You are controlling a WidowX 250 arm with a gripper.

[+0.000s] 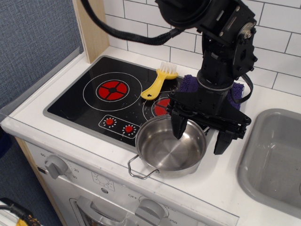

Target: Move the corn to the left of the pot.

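A toy kitchen counter (94, 160) stands against white tiled wall, with a black two-burner hob (89, 106) set into its white top and a grey sink basin (275, 160) at the far side.

The corn cannot be seen anywhere: no green husk shows on the hob, on the counter or in the pot, so it is either hidden behind the arm or lies outside the view. The pot (170, 148), round, shiny and empty, sits directly under the pincer (201, 134), its wire loop handle (138, 168) pointing toward the counter's front edge. The pincer hangs with its two black fingers spread wide, one finger dipping over the pot's inner rim and the other outside the rim toward the sink, and nothing is held between them.

Behind the pincer lies a purple cloth (190, 84), mostly covered by the arm. To the left of the cloth, a yellow-handled brush (159, 84) with white bristles rests on the hob.

As I judge it, the task is not visibly done: the counter beside the pot shows no corn, and it has yet to be found, grasped and placed.
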